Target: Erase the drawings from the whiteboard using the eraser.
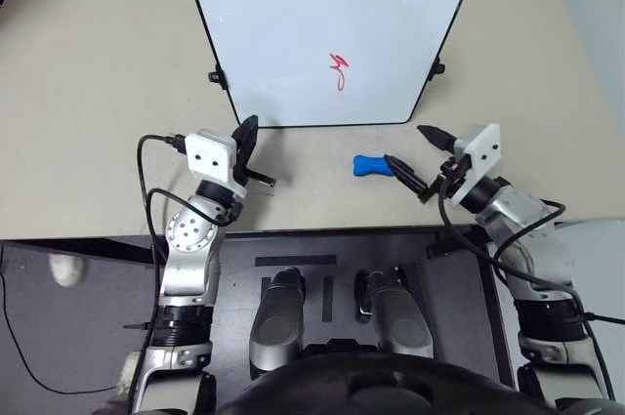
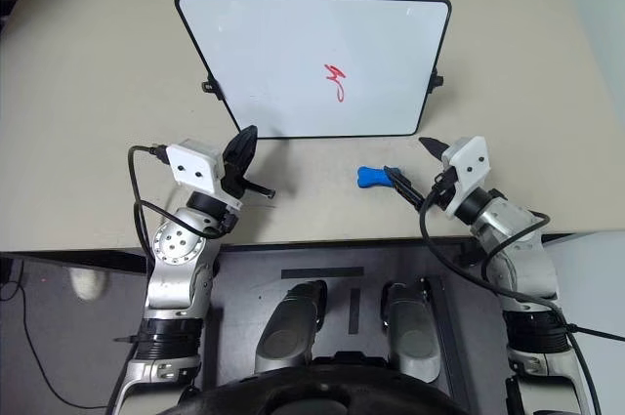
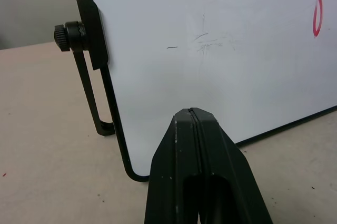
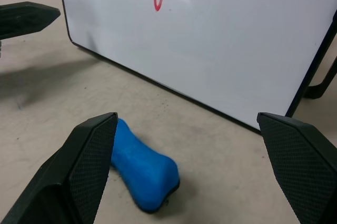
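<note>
Whiteboard (image 1: 293, 54) with unreadable red drawings (image 1: 338, 70), no legible writing.

A plain beige surface (image 1: 107, 63) is carrying two things. The whiteboard (image 1: 293, 54) is standing on it toward the far side, propped up on small black side clips, with its lower edge resting on the surface and its face leaning back. A small red scribble (image 1: 338, 71) is showing on the board's white face, right of the middle. The blue eraser (image 1: 371, 164) is lying flat on the surface just in front of the whiteboard's lower right corner, near it but apart from it. The surface's near edge is running straight across below both.
</note>
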Robot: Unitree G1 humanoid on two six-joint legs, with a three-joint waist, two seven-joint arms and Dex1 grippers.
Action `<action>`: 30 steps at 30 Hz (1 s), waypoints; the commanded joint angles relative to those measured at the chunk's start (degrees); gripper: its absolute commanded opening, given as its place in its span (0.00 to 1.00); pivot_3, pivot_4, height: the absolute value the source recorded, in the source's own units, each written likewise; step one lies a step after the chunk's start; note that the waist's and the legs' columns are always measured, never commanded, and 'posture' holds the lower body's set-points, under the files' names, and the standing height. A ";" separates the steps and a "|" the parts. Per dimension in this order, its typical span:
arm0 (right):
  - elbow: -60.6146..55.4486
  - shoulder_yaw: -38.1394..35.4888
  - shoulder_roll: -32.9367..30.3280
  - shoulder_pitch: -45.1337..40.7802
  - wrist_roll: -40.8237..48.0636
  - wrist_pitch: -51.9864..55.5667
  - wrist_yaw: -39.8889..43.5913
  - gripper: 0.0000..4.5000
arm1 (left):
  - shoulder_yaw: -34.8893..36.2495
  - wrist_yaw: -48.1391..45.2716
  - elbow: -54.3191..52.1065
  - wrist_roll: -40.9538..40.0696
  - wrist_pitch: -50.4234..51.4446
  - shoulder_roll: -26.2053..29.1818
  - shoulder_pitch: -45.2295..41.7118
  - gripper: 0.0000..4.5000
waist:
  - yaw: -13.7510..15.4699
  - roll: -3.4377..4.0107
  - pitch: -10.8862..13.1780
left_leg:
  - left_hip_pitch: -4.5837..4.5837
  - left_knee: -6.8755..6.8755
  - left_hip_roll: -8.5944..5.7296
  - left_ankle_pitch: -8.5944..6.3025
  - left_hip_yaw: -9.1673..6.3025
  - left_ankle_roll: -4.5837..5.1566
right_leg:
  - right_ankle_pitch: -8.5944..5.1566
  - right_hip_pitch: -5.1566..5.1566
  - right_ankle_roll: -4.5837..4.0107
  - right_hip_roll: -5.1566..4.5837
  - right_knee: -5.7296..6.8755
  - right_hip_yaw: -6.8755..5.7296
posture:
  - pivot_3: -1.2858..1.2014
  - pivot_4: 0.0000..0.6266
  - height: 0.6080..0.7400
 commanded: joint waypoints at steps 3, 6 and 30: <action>-4.32 -1.31 -0.63 1.07 1.27 0.58 -0.31 0.99 | -0.65 -0.42 -2.70 -0.24 -0.12 -0.10 -0.24 0.00 | 0.00 0.00 0.00 | 0.00 0.00 0.00 0.00 0.01 -0.01 | 0.00 0.00 0.01 0.00 0.00 0.00 | 0.52 0.24 1.00; -5.75 -1.42 -1.22 1.66 1.87 1.70 0.09 0.99 | -0.76 -0.20 -3.25 -0.29 0.18 -0.24 -0.02 0.00 | -0.01 0.00 0.00 | 0.00 0.00 0.00 -0.01 0.07 -0.02 | -0.01 0.00 0.01 0.01 0.00 0.00 | 0.52 0.24 1.00; -2.14 10.93 -10.84 -8.31 -3.71 1.11 14.40 0.99 | -0.65 0.80 0.24 0.45 -2.59 -1.93 -1.59 0.00 | 0.15 0.00 0.00 | -0.03 0.00 -0.04 0.04 0.26 -0.02 | -0.01 0.03 0.01 0.09 0.00 0.01 | 0.52 0.24 1.00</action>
